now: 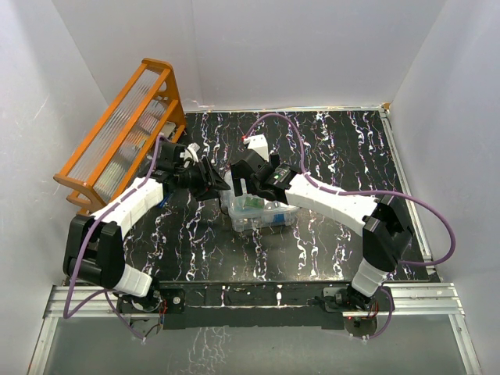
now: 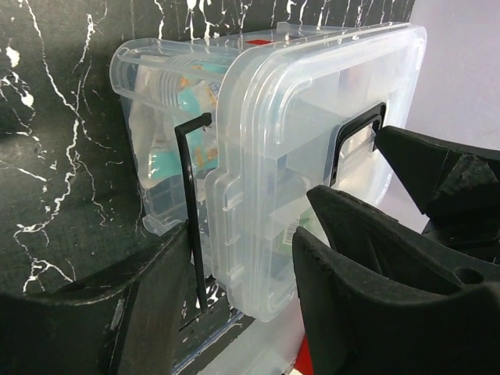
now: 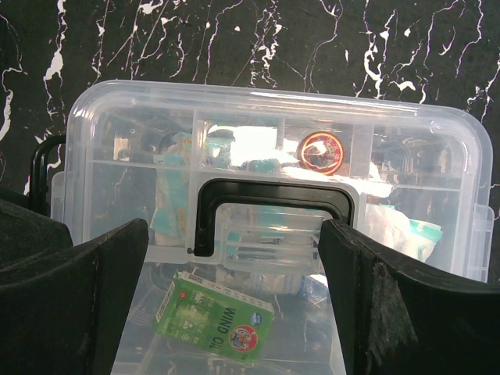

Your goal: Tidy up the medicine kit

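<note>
Lid [image 3: 266,105] sits on clear box [image 1: 262,217] holding green packet [image 3: 212,316] and round tin [image 3: 321,152].

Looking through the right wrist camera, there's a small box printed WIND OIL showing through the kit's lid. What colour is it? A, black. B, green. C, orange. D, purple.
B: the WIND OIL box, seen through the clear lid just below the dark handle, is green with white lettering.
</note>
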Tool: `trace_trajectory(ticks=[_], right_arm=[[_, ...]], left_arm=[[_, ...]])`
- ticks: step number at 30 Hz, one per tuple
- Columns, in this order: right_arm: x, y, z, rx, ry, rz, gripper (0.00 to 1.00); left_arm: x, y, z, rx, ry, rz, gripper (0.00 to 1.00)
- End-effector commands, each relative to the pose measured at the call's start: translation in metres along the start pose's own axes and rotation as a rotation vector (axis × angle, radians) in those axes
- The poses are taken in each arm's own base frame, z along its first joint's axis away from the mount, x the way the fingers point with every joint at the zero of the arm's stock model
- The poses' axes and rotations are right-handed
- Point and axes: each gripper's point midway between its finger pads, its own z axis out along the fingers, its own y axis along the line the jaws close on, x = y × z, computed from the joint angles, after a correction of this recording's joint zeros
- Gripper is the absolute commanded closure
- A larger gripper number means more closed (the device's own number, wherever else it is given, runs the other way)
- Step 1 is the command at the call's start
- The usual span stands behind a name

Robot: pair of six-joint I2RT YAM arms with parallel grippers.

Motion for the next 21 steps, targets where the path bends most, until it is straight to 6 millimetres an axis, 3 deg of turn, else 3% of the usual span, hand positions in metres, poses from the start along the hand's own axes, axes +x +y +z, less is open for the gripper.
trace_trajectory(ticks=[1,5,13,17,21], right_arm=[[0.057,-0.013,0.013,0.050,0.170,-0.079,0.11],[0.057,-0.014,0.013,0.053,0.168,-0.080,0.12],[0.059,-0.014,0.014,0.052,0.171,-0.077,0.12],[0.059,-0.014,0.014,0.051,0.171,-0.077,0.13],[0.061,-0.015,0.015,0.054,0.170,-0.077,0.14]], left_arm=[[-0.001,-0.003,-0.007,-0.045,0.009,0.038,0.50],[0.001,-0.012,-0.006,-0.020,0.023,0.072,0.58],[0.001,-0.024,-0.006,-0.008,0.030,0.098,0.58],[0.003,-0.019,-0.004,-0.127,0.014,0.124,0.71],[0.003,-0.017,-0.002,-0.226,-0.006,0.174,0.73]])
